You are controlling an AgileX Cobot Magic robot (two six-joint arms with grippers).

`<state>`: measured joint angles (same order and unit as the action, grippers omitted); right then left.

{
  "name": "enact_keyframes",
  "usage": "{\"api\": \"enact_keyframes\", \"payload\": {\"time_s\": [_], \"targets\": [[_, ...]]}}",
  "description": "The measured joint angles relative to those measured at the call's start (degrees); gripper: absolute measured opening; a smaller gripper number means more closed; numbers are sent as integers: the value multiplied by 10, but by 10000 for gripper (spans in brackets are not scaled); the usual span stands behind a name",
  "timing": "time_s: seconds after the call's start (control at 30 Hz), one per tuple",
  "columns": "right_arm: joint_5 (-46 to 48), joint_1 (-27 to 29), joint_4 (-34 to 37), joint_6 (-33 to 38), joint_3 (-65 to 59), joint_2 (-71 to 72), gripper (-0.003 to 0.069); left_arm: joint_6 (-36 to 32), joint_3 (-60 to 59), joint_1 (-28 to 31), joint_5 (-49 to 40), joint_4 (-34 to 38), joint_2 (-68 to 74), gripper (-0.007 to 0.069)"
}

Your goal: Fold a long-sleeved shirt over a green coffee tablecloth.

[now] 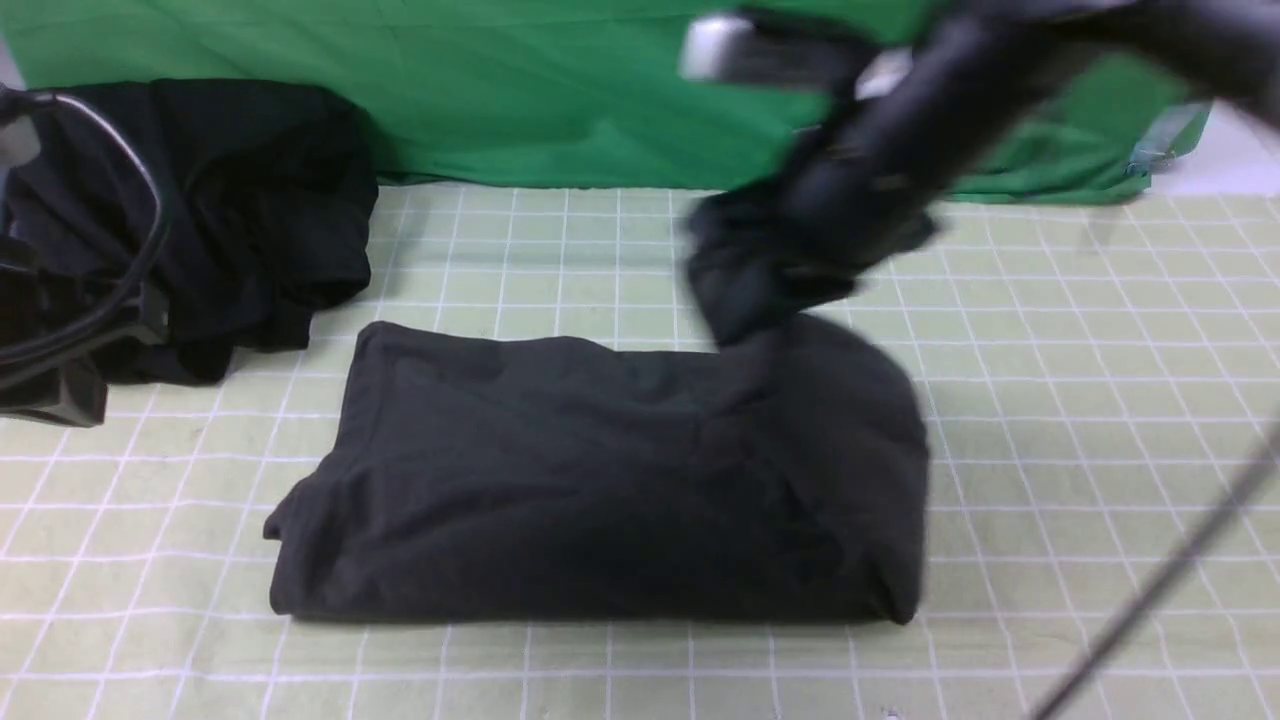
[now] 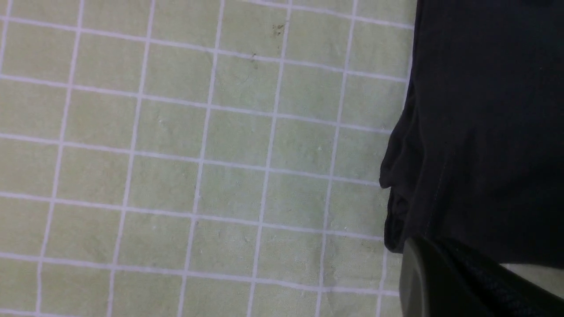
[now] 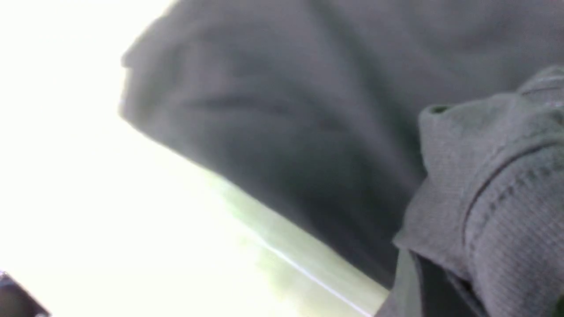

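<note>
Shirt, tablecloth, backdrop, clothing heap: one each

The long-sleeved shirt lies on the tablecloth. Behind the shirt, to its left, sits a heap of clothing; farther behind it, a backdrop cloth.

long-sleeved shirt: matt charcoal jersey, soft, no sheen. Close up in the right wrist view it's a fine ribbed knit with a stitched seam. green coffee tablecloth: matt pale-green cloth with white grid lines, faintly pebbled, a few dark specks. backdrop cloth: plain bright green, matt, creased. clothing pile: matt black fabric. right arm: black casing, slight sheen, blurred.
</note>
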<state>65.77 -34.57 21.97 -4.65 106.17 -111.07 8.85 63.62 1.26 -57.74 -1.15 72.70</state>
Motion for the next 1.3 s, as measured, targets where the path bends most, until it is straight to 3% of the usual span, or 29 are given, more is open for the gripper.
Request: {"api": "enact_keyframes", "payload": {"time_s": [0.13, 0.37, 0.5, 0.53, 0.6, 0.63, 0.7, 0.83, 0.93, 1.0, 1.1, 1.17, 1.3], "targets": [[-5, -62, 9, -17, 96, -89, 32, -4, 0, 0, 1, 2, 0, 3], [-17, -112, 29, -29, 217, -193, 32, -12, 0, 0, 2, 11, 0, 3], [-46, -125, 32, -39, 239, -231, 85, -13, 0, 0, 2, 11, 0, 3], [-64, -129, 36, -45, 239, -241, 163, -13, 0, 0, 3, 11, 0, 3], [-73, -131, 38, -45, 239, -243, 220, -13, 0, 0, 3, 11, 0, 3], [-81, -132, 46, -44, 239, -244, 318, -13, 0, 0, 3, 11, 0, 3], [-78, -133, 63, -24, 245, -242, 435, -13, 0, 0, 5, 11, 0, 3], [-11, -119, 49, 38, 282, -226, 509, -15, 0, 0, 8, 15, 0, 3], [23, -95, -10, 53, 303, -197, 444, -24, 0, 0, 15, 30, 0, 3], [29, -64, -87, 59, 300, -152, 246, -50, 0, 0, 24, 73, 3, 3], [29, -33, -134, 61, 256, -93, 69, -83, 0, -11, 40, 132, 13, 3], [29, -11, -147, 73, 181, -46, 24, -93, 0, -26, 58, 153, 33, 3], [36, 10, -149, 103, 35, 31, 8, -97, 0, -54, 93, 158, 81, 6]]}}
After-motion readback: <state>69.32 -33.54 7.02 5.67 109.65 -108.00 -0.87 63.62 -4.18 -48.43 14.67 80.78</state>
